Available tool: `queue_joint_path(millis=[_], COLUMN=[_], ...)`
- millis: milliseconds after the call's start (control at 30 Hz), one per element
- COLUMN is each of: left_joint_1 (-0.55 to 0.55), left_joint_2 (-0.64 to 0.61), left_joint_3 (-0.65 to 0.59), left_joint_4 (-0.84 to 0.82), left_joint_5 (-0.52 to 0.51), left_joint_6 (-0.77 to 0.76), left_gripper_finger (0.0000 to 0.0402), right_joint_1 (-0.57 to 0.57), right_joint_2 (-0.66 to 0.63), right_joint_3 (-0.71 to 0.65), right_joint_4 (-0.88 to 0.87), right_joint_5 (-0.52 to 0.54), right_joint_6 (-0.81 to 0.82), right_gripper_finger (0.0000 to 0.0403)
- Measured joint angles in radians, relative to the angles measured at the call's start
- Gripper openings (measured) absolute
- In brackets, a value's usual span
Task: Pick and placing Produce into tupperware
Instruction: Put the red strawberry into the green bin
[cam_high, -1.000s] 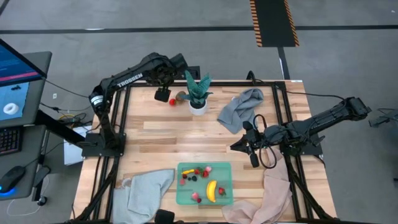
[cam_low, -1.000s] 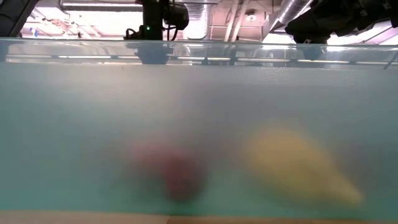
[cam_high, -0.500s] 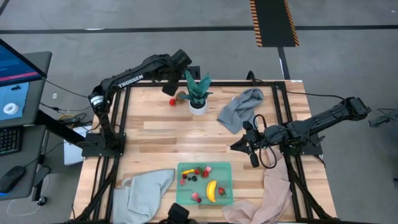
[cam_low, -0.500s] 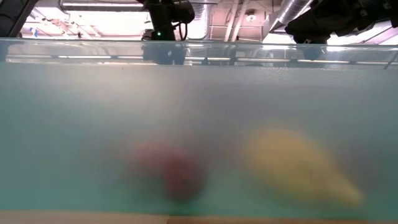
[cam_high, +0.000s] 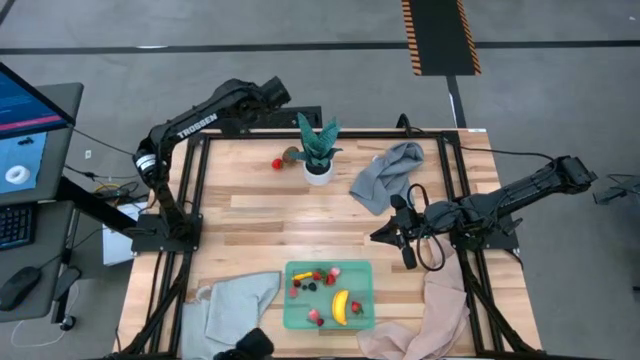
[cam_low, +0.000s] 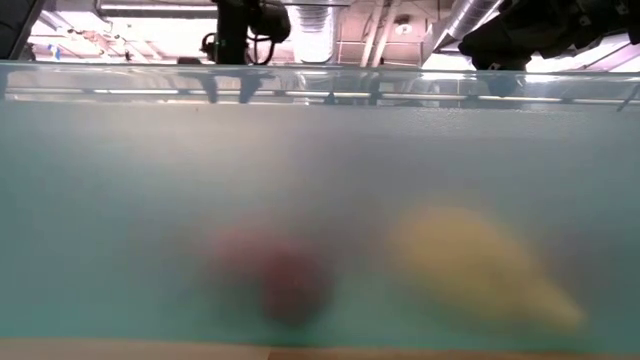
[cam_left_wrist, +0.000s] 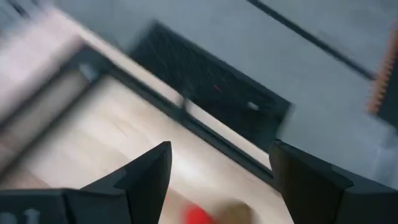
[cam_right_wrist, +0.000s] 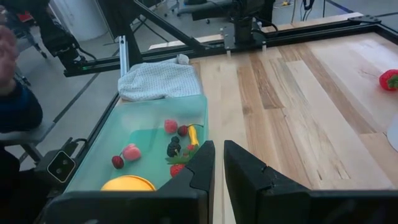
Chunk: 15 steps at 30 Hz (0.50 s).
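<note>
The mint-green tupperware (cam_high: 300, 318) sits at the table's near edge and holds a yellow banana (cam_high: 341, 306), strawberries (cam_high: 327, 277) and dark berries (cam_high: 311, 285). The right wrist view shows the tupperware (cam_right_wrist: 118, 140) too. A red strawberry (cam_high: 277, 163) and a brown round piece (cam_high: 291, 155) lie on the wood by the potted plant. My left gripper (cam_high: 278, 93) hovers over the table's far edge, open (cam_left_wrist: 221, 149), above the strawberry (cam_left_wrist: 199, 215). My right gripper (cam_high: 383, 237) hangs right of centre, shut (cam_right_wrist: 219, 152), empty.
A green plant in a white pot (cam_high: 318, 150) stands right beside the two loose pieces. Cloths lie at far right (cam_high: 388, 175), near left (cam_high: 235, 305) and near right (cam_high: 435, 315). A person's sleeve (cam_right_wrist: 15, 102) shows beyond the tupperware. Bare wood lies mid-table.
My left gripper has risen from just above the strawberry by the plant, drawn back toward the table's far edge, then shifted a little left. The strawberry and brown piece have stayed where they were.
</note>
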Motion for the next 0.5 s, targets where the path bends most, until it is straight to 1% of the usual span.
queue_joint_path(millis=[67,133,167,233,300,367,433,500], left_joint_1=[0.002,0.0,-0.004,-0.008,-0.014,-0.021,-0.03,-0.041], left_joint_2=[0.001,0.001,0.001,0.001,0.001,0.002,0.002,0.002], left_joint_3=[0.0,-0.002,-0.003,-0.003,-0.003,-0.004,-0.004,-0.004], left_joint_4=[-0.043,-0.047,-0.047,-0.048,-0.061,-0.058,-0.049,-0.049], left_joint_5=[-0.064,-0.131,-0.147,-0.14,-0.113,-0.113,-0.141,-0.165], left_joint_6=[0.082,0.229,0.316,0.489,0.617,0.669,0.697,0.778], left_gripper_finger=[0.0258,0.0258,0.0258,0.0258,0.0258,0.0258,0.0258,0.0258], right_joint_1=[0.0,0.0,0.0,0.0,0.0,0.0,0.0,0.0], right_joint_2=[0.0,0.0,0.0,0.0,0.0,0.0,0.0,0.0], right_joint_3=[0.0,0.0,0.0,0.0,0.0,0.0,0.0,0.0], right_joint_4=[0.0,0.0,0.0,0.0,0.0,0.0,0.0,0.0], right_joint_5=[0.0,0.0,0.0,0.0,0.0,0.0,0.0,0.0], right_joint_6=[0.0,0.0,0.0,0.0,0.0,0.0,0.0,0.0], right_gripper_finger=[0.0059,0.0059,0.0059,0.0059,0.0059,0.0059,0.0059,0.0059])
